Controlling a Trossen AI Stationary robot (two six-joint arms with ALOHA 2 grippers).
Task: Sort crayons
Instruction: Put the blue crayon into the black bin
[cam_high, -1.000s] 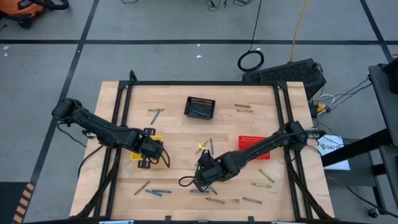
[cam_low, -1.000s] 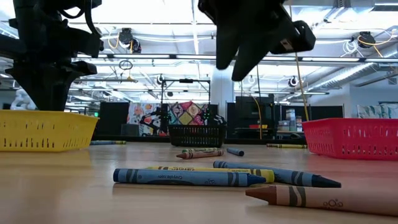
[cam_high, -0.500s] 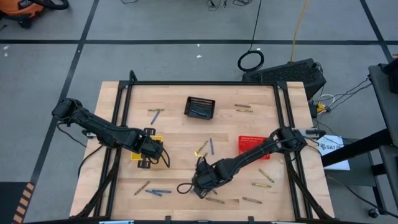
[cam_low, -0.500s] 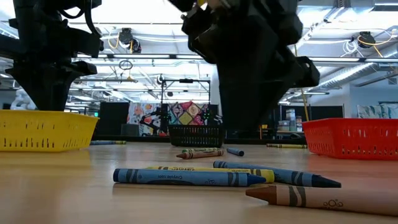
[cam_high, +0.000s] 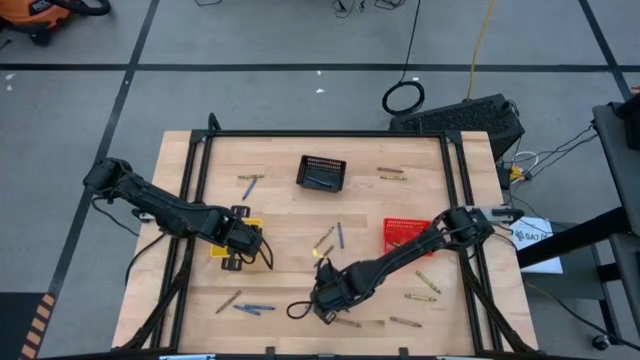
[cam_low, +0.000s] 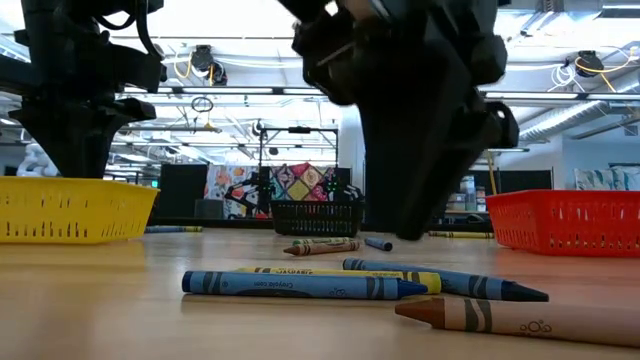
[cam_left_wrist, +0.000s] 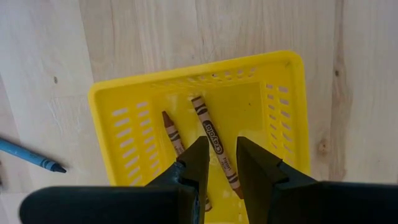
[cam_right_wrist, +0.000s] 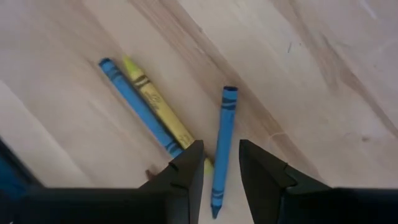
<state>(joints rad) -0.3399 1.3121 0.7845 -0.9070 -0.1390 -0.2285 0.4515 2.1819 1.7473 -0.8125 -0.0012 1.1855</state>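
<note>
Crayons lie scattered over the wooden table. My right gripper (cam_high: 325, 300) hangs open near the table's near edge, pointing down over a small cluster. A blue crayon (cam_right_wrist: 222, 143) lies in line with the gap between its fingers. Beside that one, another blue crayon (cam_right_wrist: 140, 109) and a yellow one (cam_right_wrist: 155, 102) lie side by side. My left gripper (cam_left_wrist: 217, 155) is open and still above the yellow basket (cam_left_wrist: 273, 68). Two brown crayons (cam_left_wrist: 214, 140) lie on the basket's floor. Neither gripper holds anything.
A black basket (cam_high: 322, 172) stands at the far middle and a red basket (cam_high: 408, 232) to the right of centre. More crayons lie at the far left (cam_high: 250, 180), far right (cam_high: 390, 172), centre (cam_high: 328, 237), near left (cam_high: 245, 305) and near right (cam_high: 425, 285).
My right gripper has come down and moved toward the table's near edge, over the cluster of crayons, and has stayed open. The crayons have not moved.
</note>
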